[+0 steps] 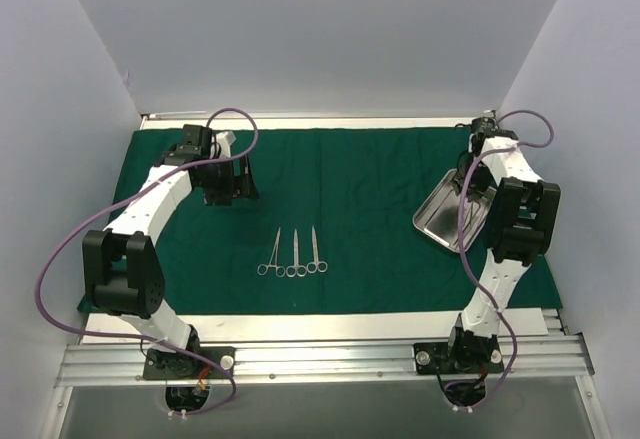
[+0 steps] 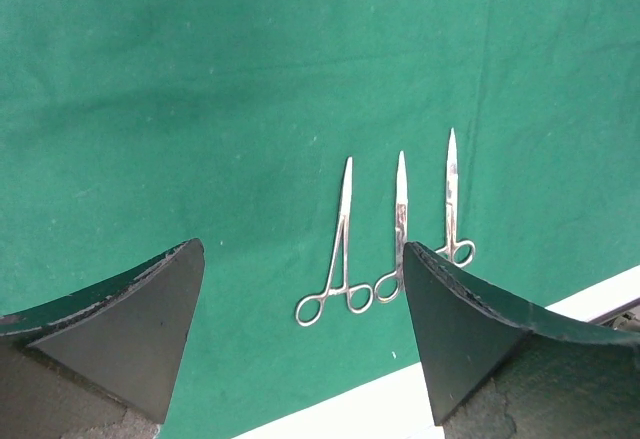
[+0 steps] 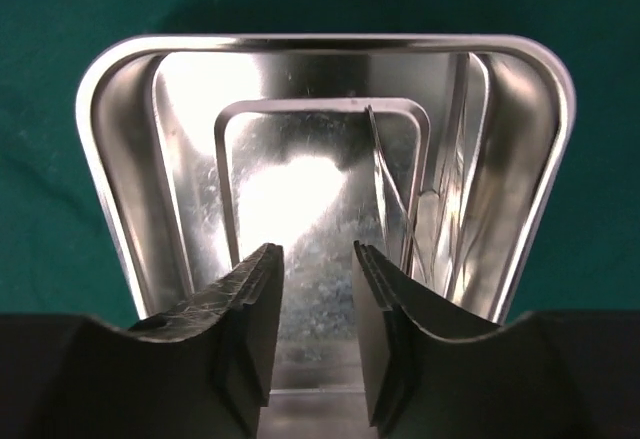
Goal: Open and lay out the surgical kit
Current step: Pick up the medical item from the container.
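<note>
The dark green drape lies spread flat over the table. Three silver ring-handled instruments lie side by side on its middle, tips pointing away; they also show in the left wrist view. The steel tray sits on the drape at the right and looks tilted. A thin instrument leans along its right side. My left gripper hangs open and empty above the drape's back left. My right gripper is over the tray's inside, jaws a narrow gap apart with nothing between them.
A white table strip and an aluminium rail run along the front. White walls close in the back and both sides. Purple cables loop beside each arm. Bare drape lies between the instruments and the tray.
</note>
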`<state>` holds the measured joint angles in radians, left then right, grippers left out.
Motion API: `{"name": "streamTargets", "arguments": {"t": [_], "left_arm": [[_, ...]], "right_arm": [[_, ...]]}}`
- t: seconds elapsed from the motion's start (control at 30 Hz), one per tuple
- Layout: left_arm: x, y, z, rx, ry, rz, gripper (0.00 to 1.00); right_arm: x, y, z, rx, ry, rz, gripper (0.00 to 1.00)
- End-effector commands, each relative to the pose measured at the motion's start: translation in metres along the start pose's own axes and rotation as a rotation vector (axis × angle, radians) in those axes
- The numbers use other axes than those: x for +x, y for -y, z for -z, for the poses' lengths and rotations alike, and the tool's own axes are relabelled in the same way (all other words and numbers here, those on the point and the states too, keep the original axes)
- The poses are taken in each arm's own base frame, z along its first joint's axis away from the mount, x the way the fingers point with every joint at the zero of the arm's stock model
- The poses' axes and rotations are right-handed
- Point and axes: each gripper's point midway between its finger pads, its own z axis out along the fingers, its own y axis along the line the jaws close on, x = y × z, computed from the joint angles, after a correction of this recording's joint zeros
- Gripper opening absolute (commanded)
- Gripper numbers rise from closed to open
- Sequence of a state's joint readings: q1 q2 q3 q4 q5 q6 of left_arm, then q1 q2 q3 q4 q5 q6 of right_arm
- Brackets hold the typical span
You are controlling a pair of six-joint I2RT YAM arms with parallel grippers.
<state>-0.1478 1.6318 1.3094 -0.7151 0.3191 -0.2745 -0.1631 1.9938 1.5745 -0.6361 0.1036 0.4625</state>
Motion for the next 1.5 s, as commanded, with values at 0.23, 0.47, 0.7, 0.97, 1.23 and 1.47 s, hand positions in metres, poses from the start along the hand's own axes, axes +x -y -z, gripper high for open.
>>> {"name": "streamTargets", "arguments": {"t": [0.23,0.47,0.7,0.97,1.23,1.47], "left_arm": [[-0.021,0.000,0.006,0.020,0.032,-0.008,0.89],[-0.018,-0.005,0.003,0.018,0.019,0.007,0.89],[-0.017,-0.007,0.001,0.020,0.008,0.017,0.89],[-0.016,-0.009,-0.001,0.024,0.001,0.028,0.89],[-0.016,-0.010,-0.005,0.035,-0.007,0.037,0.88],[-0.017,-0.010,-0.001,0.029,-0.004,0.038,0.88]], "right_arm": [[0.020,0.032,-0.036,0.121,-0.058,0.027,0.42],[0.031,0.042,-0.050,0.144,-0.082,0.032,0.42],[0.037,0.043,-0.055,0.129,-0.089,0.031,0.42],[0.006,0.039,-0.023,0.084,0.007,0.024,0.40],[0.007,0.057,-0.022,0.101,-0.024,-0.019,0.38],[0.023,0.048,-0.050,0.063,-0.099,-0.044,0.17]]}}
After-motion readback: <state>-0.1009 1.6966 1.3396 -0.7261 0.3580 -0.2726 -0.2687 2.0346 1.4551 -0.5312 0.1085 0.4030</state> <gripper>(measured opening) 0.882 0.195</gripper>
